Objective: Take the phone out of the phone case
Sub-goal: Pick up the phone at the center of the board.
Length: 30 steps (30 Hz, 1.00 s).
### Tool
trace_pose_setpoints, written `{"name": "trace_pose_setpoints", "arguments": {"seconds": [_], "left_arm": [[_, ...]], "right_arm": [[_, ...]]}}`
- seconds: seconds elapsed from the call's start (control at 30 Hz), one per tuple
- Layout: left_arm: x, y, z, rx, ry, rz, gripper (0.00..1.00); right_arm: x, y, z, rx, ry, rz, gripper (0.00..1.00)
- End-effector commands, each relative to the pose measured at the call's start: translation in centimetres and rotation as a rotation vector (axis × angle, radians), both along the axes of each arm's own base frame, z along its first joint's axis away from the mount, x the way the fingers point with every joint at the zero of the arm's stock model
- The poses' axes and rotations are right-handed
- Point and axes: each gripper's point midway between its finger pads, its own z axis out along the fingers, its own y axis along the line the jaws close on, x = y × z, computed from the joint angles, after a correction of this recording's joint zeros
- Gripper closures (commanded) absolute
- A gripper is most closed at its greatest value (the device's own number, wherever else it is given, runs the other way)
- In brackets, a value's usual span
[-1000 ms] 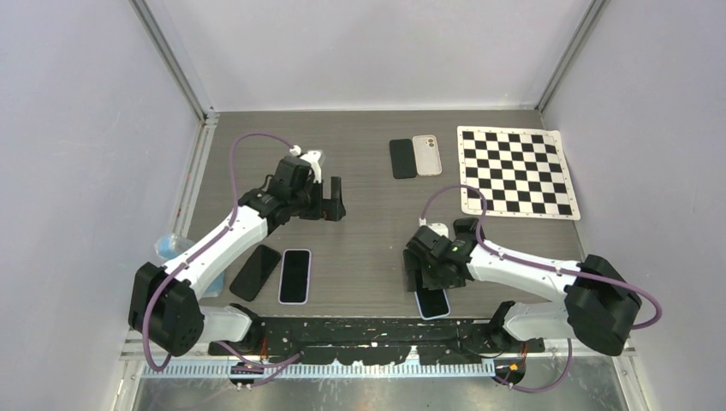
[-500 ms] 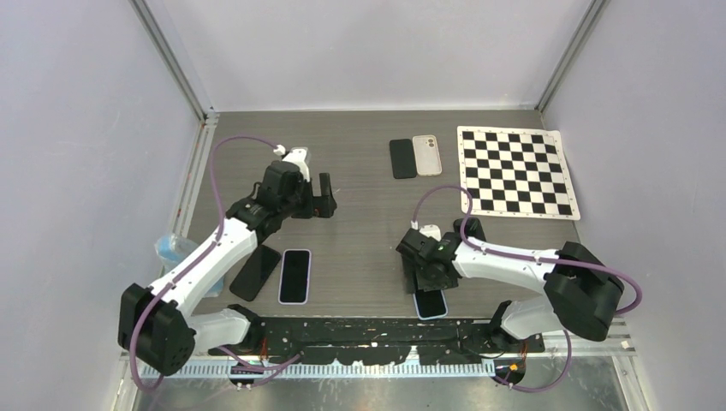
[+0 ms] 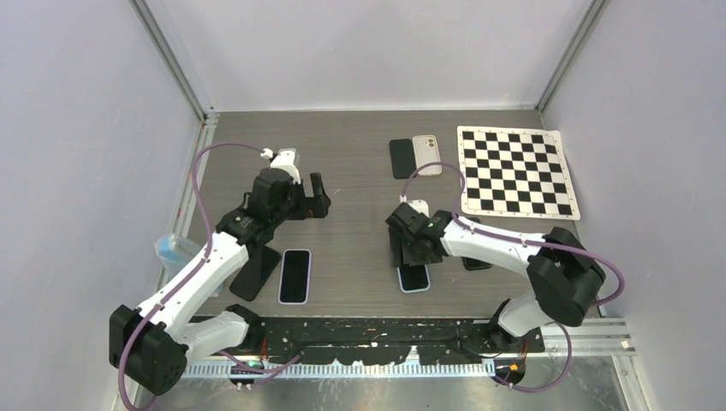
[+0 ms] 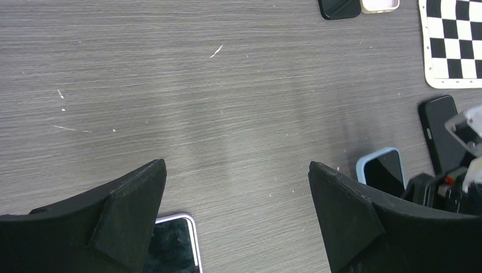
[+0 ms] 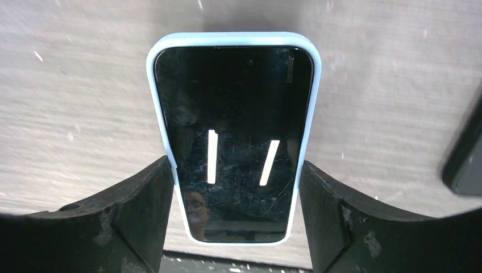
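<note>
- Right claw (image 5: 236, 173): jaws pressed to both long edges of the blue case (image 5: 233, 40), low down. The phone (image 5: 239, 125) sits in it, screen up, just off the table (image 3: 360, 227).
- Left claw (image 4: 239, 219): jaws wide apart, gripping nothing, hanging over bare table well left of the phone.
- Step, as I judge it: carrying the phone, still in its case.
- A squeeze on the sides clamps the phone in too, so the hold should be light, or moved to the rim at one corner.
- The left claw looks needed: bring it over to peel a corner lip back while the right pins the rest.
- Risk: glass is slick, and the case may skate on the table.
- Table: grey, wood-grained, scuffed. Near left lie a lilac phone (image 3: 294, 276) and a black slab (image 3: 255, 272). At the far side lie a black case (image 3: 402, 157) and a beige case (image 3: 426, 155). A checkerboard (image 3: 516, 171) lies far right. A dark phone (image 4: 437, 128) lies just right of the blue case.
- Room: pale walls (image 3: 368, 51) on three sides, metal posts (image 3: 171, 60) in the far corners.
</note>
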Motion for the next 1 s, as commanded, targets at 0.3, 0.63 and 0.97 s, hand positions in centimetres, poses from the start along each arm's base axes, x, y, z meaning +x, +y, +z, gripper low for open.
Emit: {"name": "trace_pose_setpoints", "arguments": {"seconds": [0.3, 0.63, 0.97], "left_arm": [[1.3, -0.1, 2.0, -0.122, -0.11, 0.077, 0.0], [1.7, 0.8, 1.7, -0.084, -0.114, 0.119, 0.0], [1.6, 0.8, 0.9, -0.108, -0.097, 0.142, 0.0]], "right_arm": [[3.5, 1.2, -2.8, -0.003, 0.082, 0.019, 0.28], [0.8, -0.9, -3.8, -0.076, 0.086, -0.037, 0.0], [-0.2, -2.1, -4.7, -0.122, 0.106, -0.08, 0.29]]}}
